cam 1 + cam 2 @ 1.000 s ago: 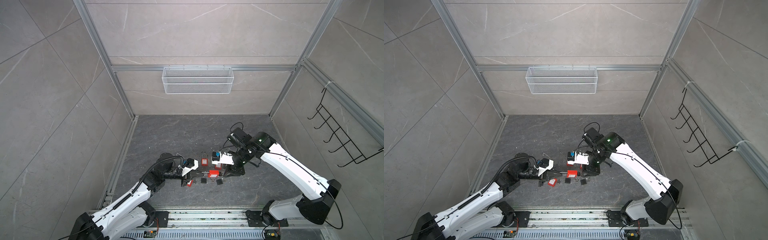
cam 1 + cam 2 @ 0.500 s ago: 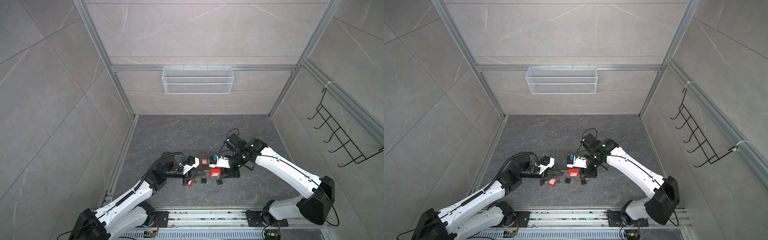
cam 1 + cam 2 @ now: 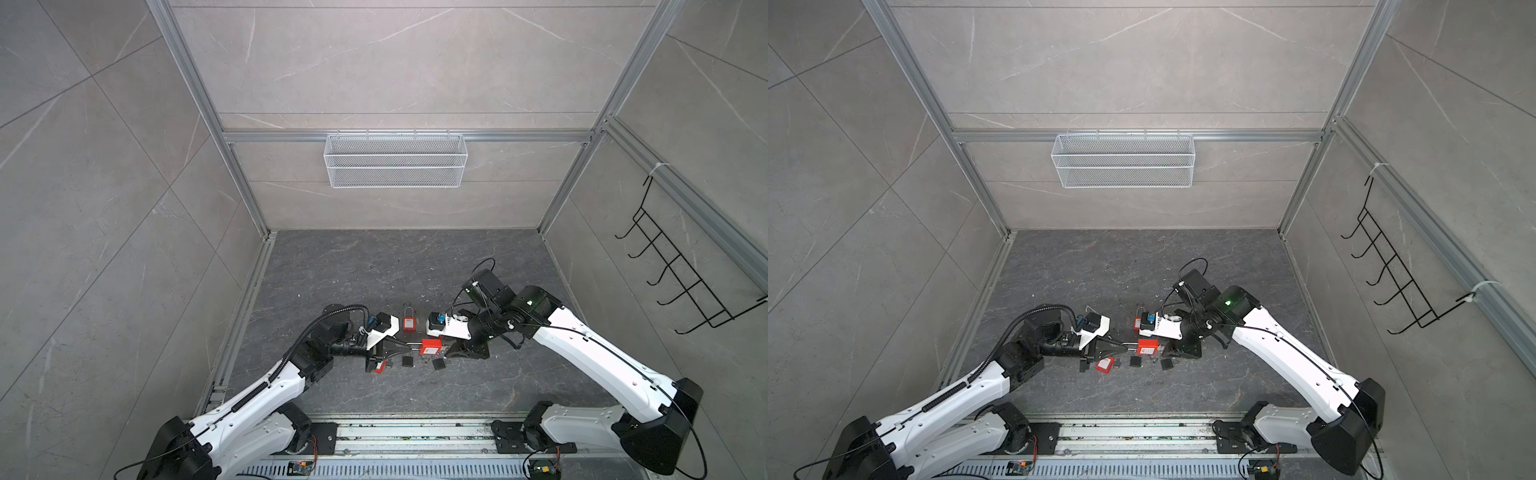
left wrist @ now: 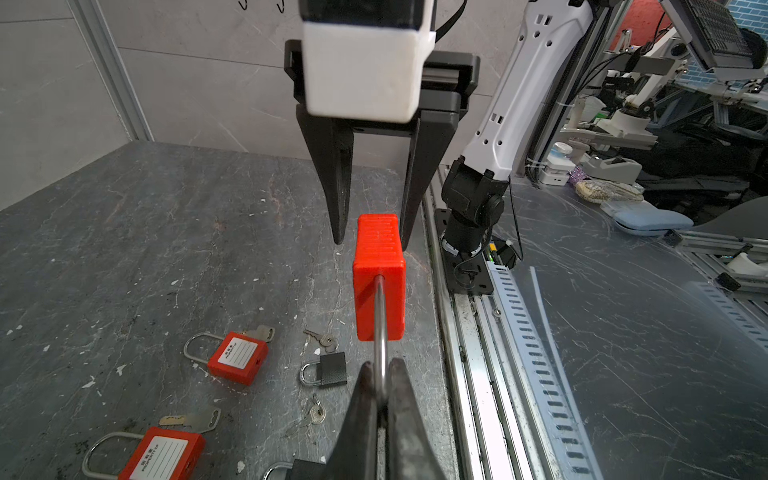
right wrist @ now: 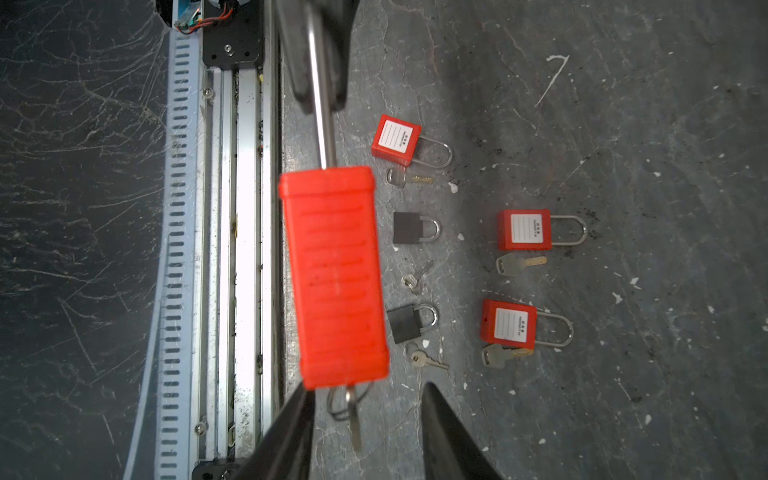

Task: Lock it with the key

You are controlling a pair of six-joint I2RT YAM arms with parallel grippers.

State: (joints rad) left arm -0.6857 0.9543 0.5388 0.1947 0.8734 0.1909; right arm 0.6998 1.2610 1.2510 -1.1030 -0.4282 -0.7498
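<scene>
Now the left pincer [image 4: 382, 368] is clamping the padlock [image 4: 379, 274] by its shackle [image 4: 379, 328]; the right pincer [image 5: 368, 390], released, is straddling the key [image 5: 352, 415], which next needs pinching and turning.

Robotics lab test cell, not a home: grey stone-look wall panels [image 3: 395, 62] in an aluminium profile frame [image 3: 206, 112], dark slab floor [image 3: 395, 266], white wire basket [image 3: 395, 166] and black hook rack [image 3: 673, 274] hung on the walls, metal mounting rail [image 3: 415, 433] along the front edge. Left wrist view shows cluttered benches [image 4: 611, 166] with more white robot hardware [image 4: 623, 118] beyond the cell
</scene>
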